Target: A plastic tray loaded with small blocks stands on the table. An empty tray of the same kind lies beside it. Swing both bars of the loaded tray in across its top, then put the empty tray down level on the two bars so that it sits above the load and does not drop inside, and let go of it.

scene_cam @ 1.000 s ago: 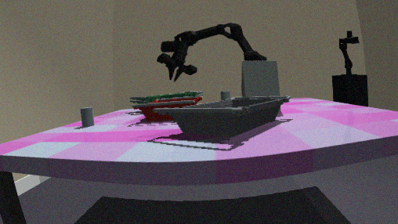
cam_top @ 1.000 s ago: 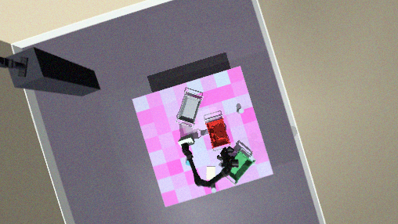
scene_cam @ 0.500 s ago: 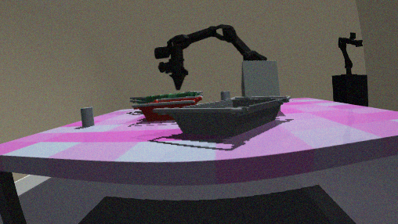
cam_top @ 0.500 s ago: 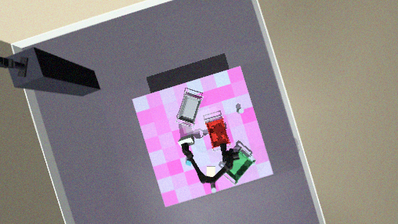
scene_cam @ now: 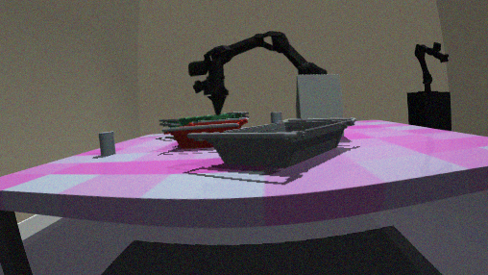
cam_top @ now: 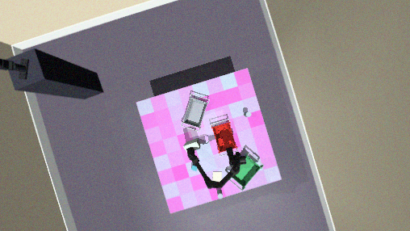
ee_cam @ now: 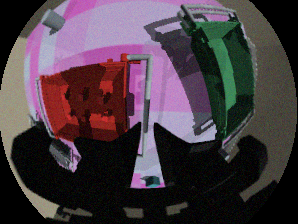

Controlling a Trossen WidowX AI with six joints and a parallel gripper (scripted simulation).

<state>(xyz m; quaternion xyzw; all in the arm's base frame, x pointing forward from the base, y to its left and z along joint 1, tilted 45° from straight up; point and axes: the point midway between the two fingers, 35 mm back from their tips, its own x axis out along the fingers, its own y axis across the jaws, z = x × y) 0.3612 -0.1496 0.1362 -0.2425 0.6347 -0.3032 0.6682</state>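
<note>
The red tray [cam_top: 216, 138] [scene_cam: 192, 139] [ee_cam: 52, 100] holds several small red blocks [ee_cam: 87, 102]. Its far bar [cam_top: 219, 116] [ee_cam: 44, 117] is swung out over the far end. Its near bar [ee_cam: 148, 90] stands out past the end nearest my gripper. My gripper [scene_cam: 219, 112] [ee_cam: 147, 124] points down at this near bar; its fingers are slightly open, with the bar's lower part seen in line with the gap, not gripped. A green tray [cam_top: 246, 171] [ee_cam: 227, 65] looks empty, to one side of the red tray. A grey tray [cam_top: 195, 111] [scene_cam: 283, 144] also looks empty, on the other side.
A grey cylinder [cam_top: 247, 113] [scene_cam: 107, 143] [ee_cam: 53, 20] stands beyond the red tray; another [cam_top: 219, 194] is near the table edge. A cream block [cam_top: 217, 176] and a small teal object [cam_top: 194, 166] [ee_cam: 151, 180] lie near the arm. Another arm stands on a black pedestal [scene_cam: 428, 111].
</note>
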